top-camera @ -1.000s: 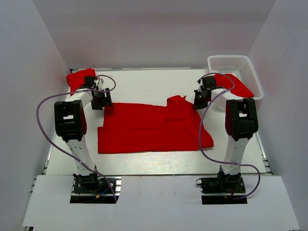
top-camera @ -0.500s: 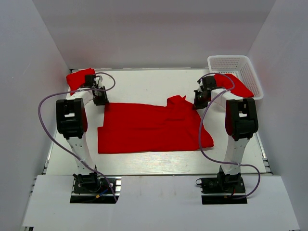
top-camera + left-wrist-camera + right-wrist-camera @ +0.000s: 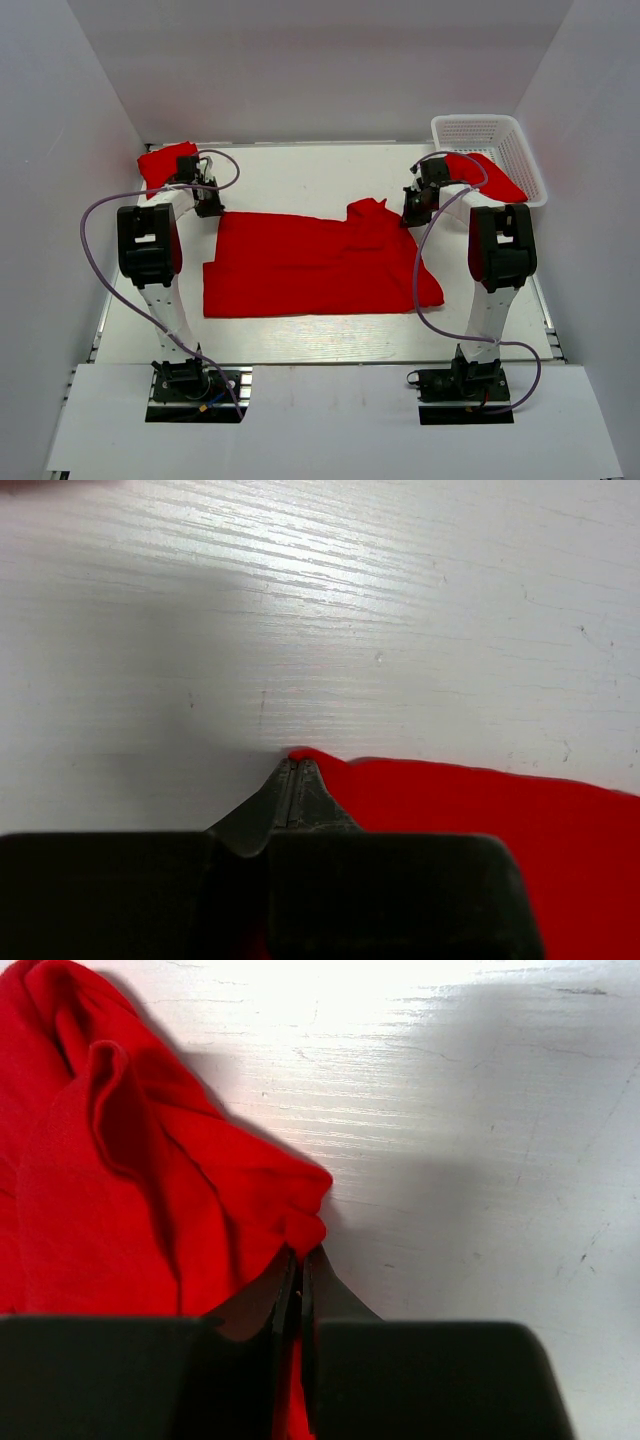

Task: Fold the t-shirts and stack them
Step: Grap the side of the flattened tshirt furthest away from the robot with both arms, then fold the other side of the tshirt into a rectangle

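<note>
**Three red shirts on my screen, one laid out**

The spread t-shirt (image 3: 310, 265) lies flat across the middle of the bench (image 3: 300, 180). It is plain bright red with no print, and its long side runs left to right. Its near edge is straight. Its far-right part is rucked up into soft folds (image 3: 130, 1190), and there the right jaws are closed on a bunched corner. The far-left corner (image 3: 480, 820) lies flat, its tip pinched in the closed left jaws.

A folded t-shirt (image 3: 160, 162) sits flat at the bench's far-left corner, well apart from the spread one. A third t-shirt (image 3: 490, 180) hangs over the near rim of the white basket (image 3: 500, 130) at far right.
</note>
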Available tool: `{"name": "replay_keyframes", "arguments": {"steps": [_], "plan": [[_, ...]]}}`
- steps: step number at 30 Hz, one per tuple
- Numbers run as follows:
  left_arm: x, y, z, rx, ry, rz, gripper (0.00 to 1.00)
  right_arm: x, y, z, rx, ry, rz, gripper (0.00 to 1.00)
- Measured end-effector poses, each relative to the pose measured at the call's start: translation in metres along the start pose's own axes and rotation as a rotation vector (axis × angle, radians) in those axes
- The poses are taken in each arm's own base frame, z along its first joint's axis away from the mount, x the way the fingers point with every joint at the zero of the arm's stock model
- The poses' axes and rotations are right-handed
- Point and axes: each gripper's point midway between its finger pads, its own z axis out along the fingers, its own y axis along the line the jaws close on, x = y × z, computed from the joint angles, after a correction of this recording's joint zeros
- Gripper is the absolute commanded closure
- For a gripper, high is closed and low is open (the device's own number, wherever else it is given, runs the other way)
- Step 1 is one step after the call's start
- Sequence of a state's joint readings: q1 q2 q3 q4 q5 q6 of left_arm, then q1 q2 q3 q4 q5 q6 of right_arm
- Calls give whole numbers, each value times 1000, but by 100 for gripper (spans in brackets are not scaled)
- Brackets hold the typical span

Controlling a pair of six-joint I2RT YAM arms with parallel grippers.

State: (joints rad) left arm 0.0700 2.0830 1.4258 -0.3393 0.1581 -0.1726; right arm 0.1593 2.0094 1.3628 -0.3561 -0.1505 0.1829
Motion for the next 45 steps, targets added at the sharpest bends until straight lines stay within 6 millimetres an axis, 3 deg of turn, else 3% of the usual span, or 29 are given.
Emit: {"name": "replay_keyframes", "arguments": {"steps": [13, 18, 25, 29, 37, 45], "plan": [[-3, -1, -2, 12, -6, 55, 100, -7, 2, -1, -7, -29, -10, 100], [-5, -2, -8, 18, -16, 77, 100, -25, 8, -16, -21, -104, -37, 100], [-37, -15, -46, 47, -118, 121, 100, -47, 21, -63, -41, -257, -88, 100], [-51, -24, -67, 67, -182, 145, 100, -52, 23, -77, -40, -302, -104, 100], [-35, -27, -98, 78, -204, 161, 100, -20, 18, -87, -27, -286, -117, 100], [-25, -32, -145, 75, -245, 172, 100, -6, 26, -133, -46, -386, -142, 100]]}}
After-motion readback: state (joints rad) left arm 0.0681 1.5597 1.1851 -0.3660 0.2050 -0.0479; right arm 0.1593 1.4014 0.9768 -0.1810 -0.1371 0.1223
